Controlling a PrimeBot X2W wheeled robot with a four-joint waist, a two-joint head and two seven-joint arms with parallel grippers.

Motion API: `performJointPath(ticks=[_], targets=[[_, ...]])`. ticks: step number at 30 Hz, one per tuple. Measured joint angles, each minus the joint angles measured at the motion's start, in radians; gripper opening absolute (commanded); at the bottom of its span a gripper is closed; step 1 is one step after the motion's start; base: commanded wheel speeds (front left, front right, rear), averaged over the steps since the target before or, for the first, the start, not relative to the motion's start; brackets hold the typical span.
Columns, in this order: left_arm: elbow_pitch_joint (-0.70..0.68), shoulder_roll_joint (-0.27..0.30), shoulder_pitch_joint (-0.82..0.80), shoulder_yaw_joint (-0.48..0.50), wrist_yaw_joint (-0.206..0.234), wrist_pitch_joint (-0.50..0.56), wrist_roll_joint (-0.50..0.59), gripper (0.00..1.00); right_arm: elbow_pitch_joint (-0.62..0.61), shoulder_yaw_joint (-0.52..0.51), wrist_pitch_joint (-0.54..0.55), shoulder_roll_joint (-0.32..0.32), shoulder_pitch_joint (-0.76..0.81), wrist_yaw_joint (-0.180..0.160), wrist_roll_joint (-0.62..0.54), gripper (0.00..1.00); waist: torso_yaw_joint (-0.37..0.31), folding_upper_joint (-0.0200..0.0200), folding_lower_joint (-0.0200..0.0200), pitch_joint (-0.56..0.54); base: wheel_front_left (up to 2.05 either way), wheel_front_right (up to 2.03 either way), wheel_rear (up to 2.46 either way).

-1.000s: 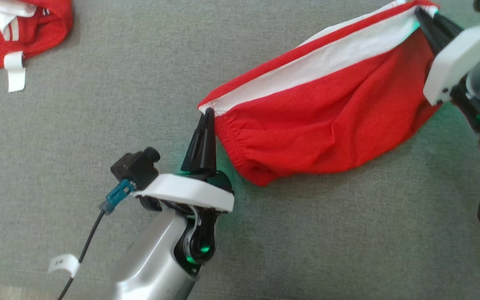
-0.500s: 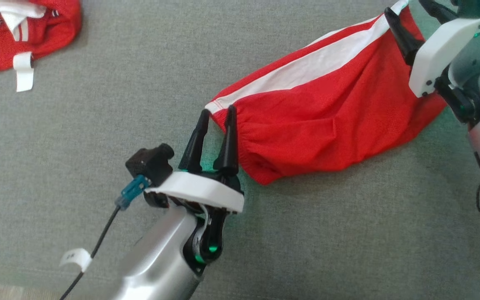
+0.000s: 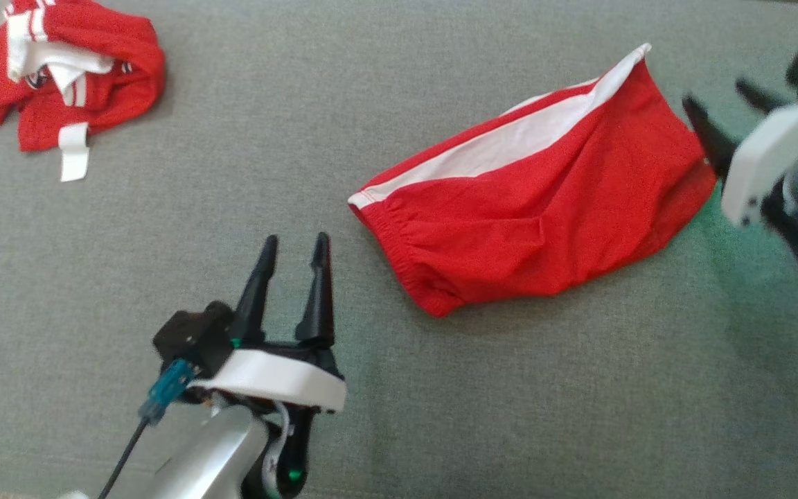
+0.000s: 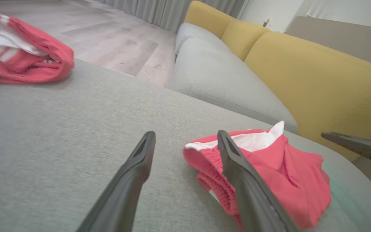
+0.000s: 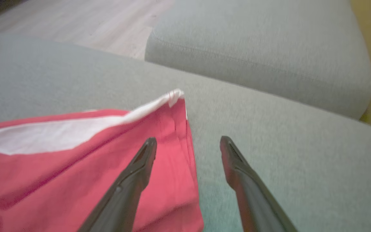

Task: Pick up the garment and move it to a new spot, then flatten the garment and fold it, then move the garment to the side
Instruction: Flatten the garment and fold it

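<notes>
The garment (image 3: 537,215), red shorts with a white side stripe, lies loosely spread on the grey cushion (image 3: 302,138), waistband toward the lower left. My left gripper (image 3: 295,242) stands open a little to the left of the waistband, holding nothing. In the left wrist view the garment (image 4: 269,174) lies just right of my open left gripper (image 4: 185,138). My right gripper (image 3: 714,97) is open beside the garment's right end, clear of the cloth. In the right wrist view the garment (image 5: 76,161) lies under the left finger of my right gripper (image 5: 188,143).
A second red and white garment (image 3: 66,90) lies crumpled at the far left of the cushion. Beyond the cushion stand a grey sofa seat (image 4: 224,83) and yellow backrests (image 4: 314,83), with wooden floor (image 4: 108,42) behind.
Both grippers opened and let go of the garment, which dropped onto the cushion. Both grippers drew back from its ends. The head camera also shifted.
</notes>
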Motion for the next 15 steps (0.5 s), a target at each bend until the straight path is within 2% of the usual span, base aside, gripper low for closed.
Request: performJointPath(ticks=[4,9,15], targets=[[-0.049,0.034,0.041,0.032,0.048,-0.001,0.022,1.00,0.037,-0.012,0.012,0.001,0.063,0.000,0.016,1.00,0.017,0.0000,0.0000,-0.014,0.00,0.00,0.00],[-0.075,0.063,0.061,0.072,0.082,-0.009,0.048,1.00,0.073,-0.032,0.026,0.007,0.074,0.000,0.016,1.00,0.031,0.0000,0.0000,-0.006,0.00,0.00,0.00],[-0.098,0.073,0.073,0.118,0.092,-0.010,0.057,1.00,0.123,-0.043,0.077,0.036,0.075,0.000,0.016,1.00,0.046,0.0000,0.0002,0.010,0.00,0.00,0.00]])
